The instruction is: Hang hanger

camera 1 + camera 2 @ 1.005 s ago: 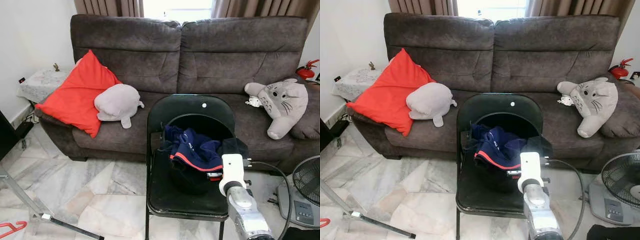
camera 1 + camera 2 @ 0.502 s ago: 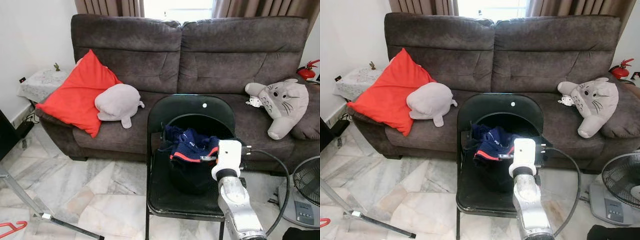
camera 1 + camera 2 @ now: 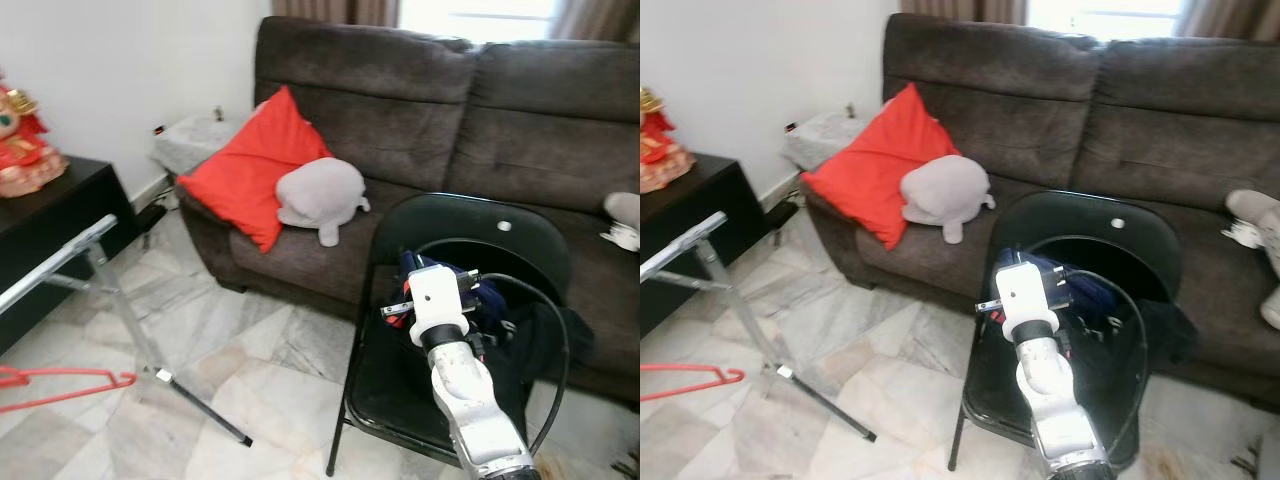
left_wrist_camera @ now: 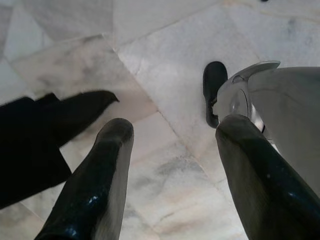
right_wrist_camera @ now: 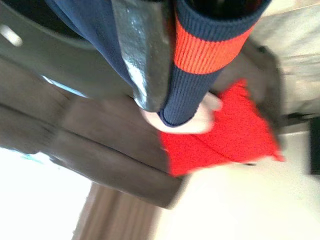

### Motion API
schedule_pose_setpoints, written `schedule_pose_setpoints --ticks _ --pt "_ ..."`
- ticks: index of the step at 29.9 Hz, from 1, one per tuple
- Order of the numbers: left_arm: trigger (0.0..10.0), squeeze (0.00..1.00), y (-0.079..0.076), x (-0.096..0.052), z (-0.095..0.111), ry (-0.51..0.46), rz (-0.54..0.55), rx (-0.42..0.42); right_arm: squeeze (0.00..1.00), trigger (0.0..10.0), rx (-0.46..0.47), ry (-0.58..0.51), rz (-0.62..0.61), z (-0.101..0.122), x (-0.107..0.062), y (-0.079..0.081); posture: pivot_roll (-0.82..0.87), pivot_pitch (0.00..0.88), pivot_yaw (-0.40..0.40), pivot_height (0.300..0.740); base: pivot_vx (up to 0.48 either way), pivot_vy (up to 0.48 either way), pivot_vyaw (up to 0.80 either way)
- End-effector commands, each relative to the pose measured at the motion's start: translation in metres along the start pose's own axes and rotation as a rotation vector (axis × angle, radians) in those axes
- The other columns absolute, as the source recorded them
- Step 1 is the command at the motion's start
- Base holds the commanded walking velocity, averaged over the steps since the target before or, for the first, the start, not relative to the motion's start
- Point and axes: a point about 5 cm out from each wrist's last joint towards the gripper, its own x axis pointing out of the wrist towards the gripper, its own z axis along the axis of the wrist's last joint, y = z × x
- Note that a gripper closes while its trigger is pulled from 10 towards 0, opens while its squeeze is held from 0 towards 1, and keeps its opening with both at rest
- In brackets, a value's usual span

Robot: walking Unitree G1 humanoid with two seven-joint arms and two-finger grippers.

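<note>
My left gripper (image 4: 170, 150) is hanging over the marble floor (image 4: 165, 60), fingers (image 4: 95, 190) spread apart, with my foot (image 4: 214, 92) showing beyond them.

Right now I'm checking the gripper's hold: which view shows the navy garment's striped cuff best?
The right wrist view: the cuff sits close-up beside a right gripper finger. Both eye views show the garment mostly behind the wrist.
</note>
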Motion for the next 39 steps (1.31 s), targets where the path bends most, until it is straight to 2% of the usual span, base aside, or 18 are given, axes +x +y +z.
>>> schedule_pose_setpoints --ticks 1,2,3,5,6,11,16,20,21,22,24,28,29,31,36,39 --pt "10.0 0.0 0.003 -0.001 -0.003 0.017 0.007 0.018 0.0 10.0 -0.027 -0.148 0.1 0.031 0.005 0.017 0.04 0.0 0.045 0.74 0.0 0.0 0.8" --pt "10.0 0.0 0.003 -0.001 -0.003 0.016 0.008 0.017 0.0 10.0 -0.046 -0.188 0.161 0.038 0.004 0.025 0.04 0.0 0.045 0.74 0.0 0.0 0.8" --pt "10.0 0.0 0.003 -0.001 -0.003 0.016 0.008 0.017 0.0 10.0 -0.046 -0.188 0.161 0.038 0.004 0.025 0.04 0.0 0.045 0.74 0.0 0.0 0.8" --pt "10.0 0.0 0.004 -0.001 -0.003 0.015 0.01 0.017 0.0 10.0 -0.062 -0.267 0.272 0.053 0.002 0.04 0.04 0.0 0.043 0.74 0.0 0.0 0.8" --pt "10.0 0.0 0.004 -0.001 -0.003 0.015 0.01 0.017 0.0 10.0 -0.062 -0.267 0.272 0.053 0.002 0.04 0.04 0.0 0.043 0.74 0.0 0.0 0.8" --pt "10.0 0.0 0.006 -0.001 -0.003 0.016 0.015 0.013 0.0 10.0 -0.087 -0.417 0.456 0.083 -0.007 0.065 0.04 0.0 0.044 0.74 0.0 0.0 0.8" --pt "10.0 0.0 0.006 -0.001 -0.003 0.016 0.016 0.01 0.0 10.0 -0.089 -0.516 0.552 0.103 -0.012 0.075 0.04 0.0 0.045 0.74 0.0 0.0 0.8" --pt "10.0 0.0 0.007 -0.001 -0.002 0.016 0.018 0.011 0.0 10.0 0.004 -0.624 0.637 0.132 -0.017 0.077 0.04 0.0 0.049 0.74 0.0 0.0 0.8" --pt "10.0 0.0 0.007 -0.001 -0.002 0.016 0.018 0.011 0.0 10.0 0.058 -0.648 0.68 0.141 -0.02 0.078 0.04 0.0 0.049 0.74 0.0 0.0 0.8" --pt "10.0 0.0 0.007 -0.001 -0.002 0.016 0.018 0.011 0.0 10.0 0.058 -0.648 0.68 0.141 -0.02 0.078 0.04 0.0 0.049 0.74 0.0 0.0 0.8" --pt "10.0 0.0 0.007 -0.001 -0.002 0.015 0.018 0.012 0.0 10.0 0.129 -0.651 0.764 0.147 -0.026 0.081 0.04 0.0 0.05 0.74 0.0 0.0 0.8" --pt "10.0 0.0 0.007 -0.001 -0.002 0.015 0.018 0.012 0.0 10.0 0.162 -0.587 0.811 0.135 -0.03 0.084 0.04 0.0 0.05 0.74 0.0 0.0 0.64" --pt "10.0 0.0 0.006 -0.001 -0.002 0.014 0.017 0.012 0.0 10.0 0.164 -0.548 0.825 0.125 -0.031 0.085 0.04 0.0 0.05 0.74 0.0 0.0 0.45" --pt "10.0 0.0 0.006 -0.001 -0.002 0.014 0.016 0.012 0.0 10.0 0.191 -0.398 0.819 0.091 -0.032 0.084 0.04 0.0 0.05 0.74 0.0 0.0 0.0" --pt "10.0 0.0 0.006 -0.001 -0.002 0.015 0.016 0.012 0.0 10.0 0.179 -0.289 0.865 0.065 -0.04 0.084 0.04 0.0 0.049 0.74 0.0 0.0 0.0" --pt "10.0 0.0 0.007 -0.001 -0.002 0.016 0.017 0.012 0.0 10.0 0.219 -0.143 0.71 0.037 -0.031 0.069 0.04 0.0 0.049 0.74 0.0 0.0 0.0"
